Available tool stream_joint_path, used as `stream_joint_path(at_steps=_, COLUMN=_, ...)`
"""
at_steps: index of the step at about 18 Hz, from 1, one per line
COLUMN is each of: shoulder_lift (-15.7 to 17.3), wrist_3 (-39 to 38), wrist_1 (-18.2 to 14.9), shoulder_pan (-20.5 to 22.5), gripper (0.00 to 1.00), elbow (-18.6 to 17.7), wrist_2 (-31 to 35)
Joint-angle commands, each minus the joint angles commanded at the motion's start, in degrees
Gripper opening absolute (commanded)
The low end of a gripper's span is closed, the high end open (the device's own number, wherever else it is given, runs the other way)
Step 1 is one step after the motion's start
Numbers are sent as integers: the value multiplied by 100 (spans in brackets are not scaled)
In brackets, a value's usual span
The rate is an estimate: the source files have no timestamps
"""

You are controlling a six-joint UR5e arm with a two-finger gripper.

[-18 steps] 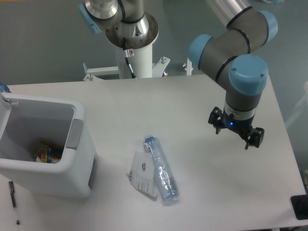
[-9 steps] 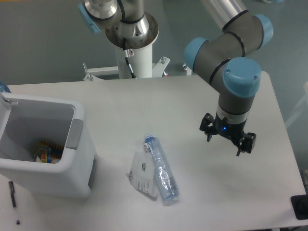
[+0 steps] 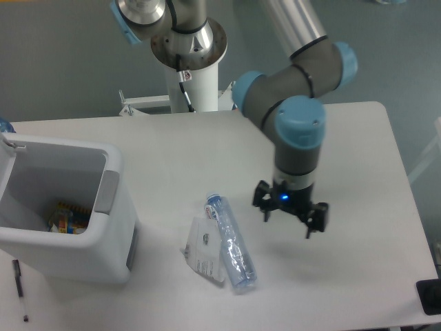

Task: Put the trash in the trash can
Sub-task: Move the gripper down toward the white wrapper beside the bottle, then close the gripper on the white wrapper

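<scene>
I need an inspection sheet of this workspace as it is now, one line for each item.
Surface: white table, no spill seen.
Job's things: crushed bottle lies beside the white packet, touching it; trash can at the left holds some colourful waste.
Clutter: black pen in front of the can.
End effector: open, empty, right of the bottle.
Cables: one on the white pedestal.
Surroundings: grey floor.
</scene>
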Motion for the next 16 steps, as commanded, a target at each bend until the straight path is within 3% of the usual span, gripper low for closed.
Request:
stream_joint_path(at_steps=8, shoulder_lift=141, wrist_3=-334, wrist_1=-9, shoulder_pan=-440, gripper=100, elbow=-527, wrist_2=0)
stream_joint_path(at_steps=13, shoulder_lift=35, wrist_3=-387, wrist_1=-35, shoulder_pan=-528, gripper=100, elbow=-624, wrist_2=18)
stream_joint_path(at_steps=14, shoulder_lift=35, wrist_3=-439, wrist_1=-35, shoulder_pan=-528, gripper=95, elbow=-625, wrist_2=9)
stream_joint_path(at_steps=16, shoulder_lift=35, wrist_3=-553, wrist_1=-44, shoulder_pan=-528, gripper=54, elbow=-625, wrist_2=-35)
